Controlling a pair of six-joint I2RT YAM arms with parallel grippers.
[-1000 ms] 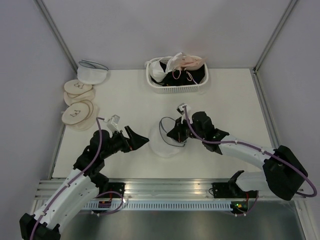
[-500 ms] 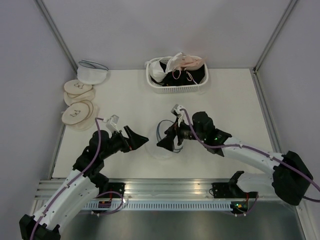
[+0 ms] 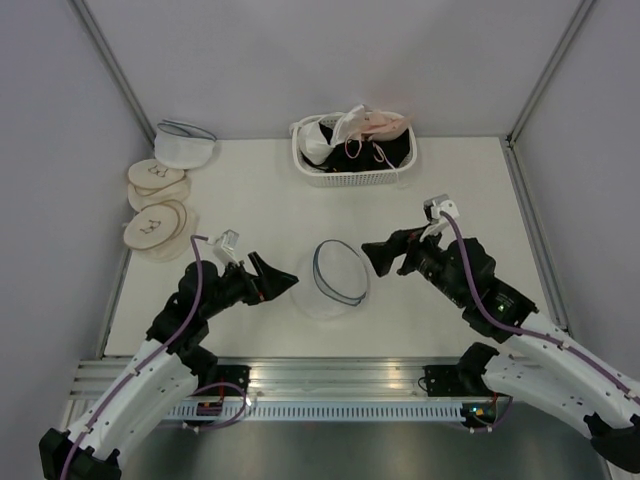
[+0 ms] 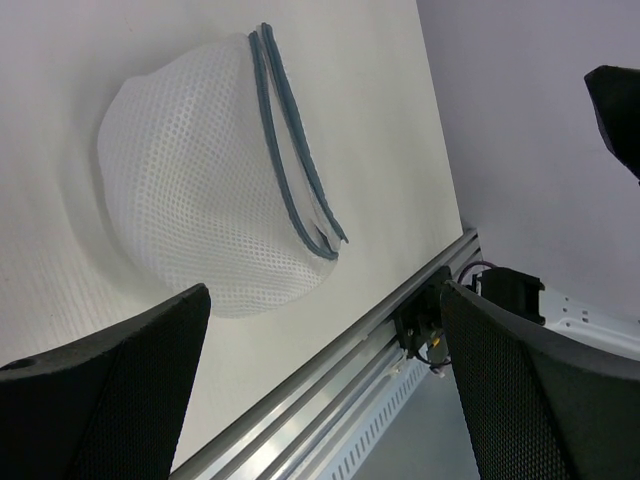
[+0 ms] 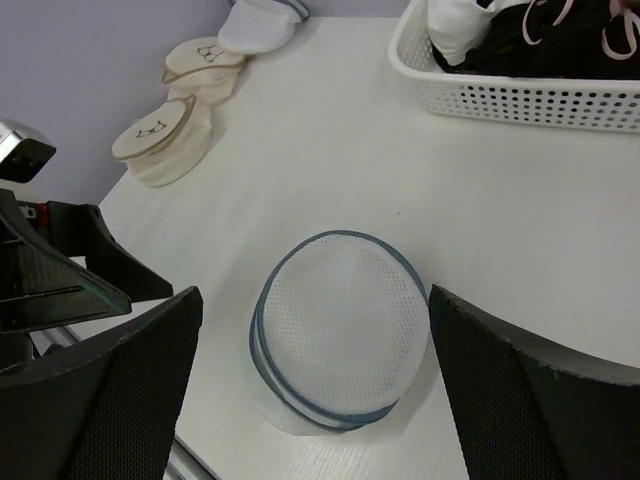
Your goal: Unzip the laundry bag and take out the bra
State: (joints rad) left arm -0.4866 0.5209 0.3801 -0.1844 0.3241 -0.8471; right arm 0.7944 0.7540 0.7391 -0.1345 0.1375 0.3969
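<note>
The laundry bag (image 3: 335,278) lies in the middle of the table, a round white mesh case with a dark zipper rim. It also shows in the left wrist view (image 4: 205,185) and the right wrist view (image 5: 340,335). Its two rim lines run close together, and no colour shows through the mesh. A pale pink-beige bra (image 3: 388,122) rests on top of the basket at the back. My left gripper (image 3: 284,279) (image 4: 325,300) is open just left of the bag, not touching it. My right gripper (image 3: 376,256) (image 5: 315,300) is open and empty, off the bag's right side.
The white basket (image 3: 350,177) at the back centre holds black and white garments. Tan round discs (image 3: 155,205) are stacked at the far left, with a white domed bag (image 3: 185,146) behind them. An aluminium rail (image 3: 330,375) runs along the near table edge.
My right gripper has opened, let go of the bag's rim and drawn back to the right. The bag has settled lower on the table. The left arm has not moved.
</note>
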